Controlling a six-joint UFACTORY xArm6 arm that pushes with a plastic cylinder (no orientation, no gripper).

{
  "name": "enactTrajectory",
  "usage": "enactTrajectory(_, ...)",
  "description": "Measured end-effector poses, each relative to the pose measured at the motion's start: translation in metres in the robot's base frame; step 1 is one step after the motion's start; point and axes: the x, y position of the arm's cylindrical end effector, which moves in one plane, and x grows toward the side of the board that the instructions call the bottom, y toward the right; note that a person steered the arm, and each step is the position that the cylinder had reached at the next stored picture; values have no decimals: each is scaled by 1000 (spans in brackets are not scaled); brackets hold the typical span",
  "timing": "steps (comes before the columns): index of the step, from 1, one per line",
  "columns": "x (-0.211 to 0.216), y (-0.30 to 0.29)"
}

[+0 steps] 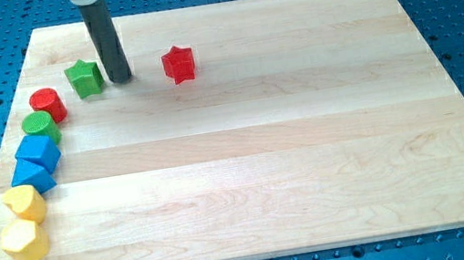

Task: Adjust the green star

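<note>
Camera view shows my tip (pixel 120 77) planted on the pale wooden desk (pixel 310 155). This arm carries no jaws, only the straight dark rod, so nothing is spread or pinched. Just beside my tip, on the view's left and perhaps touching, sits the small green star-shaped block (pixel 84 78). Toward the view's right, apart from my tip, lies the red star-shaped block (pixel 178 64). Further left and downward curve a red cylinder (pixel 47 104), green cylinder (pixel 42 127), two blue blocks (pixel 36 159) and two yellow blocks (pixel 25 224). I judge a short, slow nudge leftward best, centred on the star so it slides without spinning into the red cylinder.
</note>
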Motion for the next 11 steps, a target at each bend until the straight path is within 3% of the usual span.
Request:
enactTrajectory(3,-4,-70)
enactTrajectory(4,-25,2)
enactTrajectory(5,-83,-28)
enactTrajectory(6,-53,-138)
enactTrajectory(7,-25,-154)
enactTrajectory(8,11,-146)
enactTrajectory(11,-11,-124)
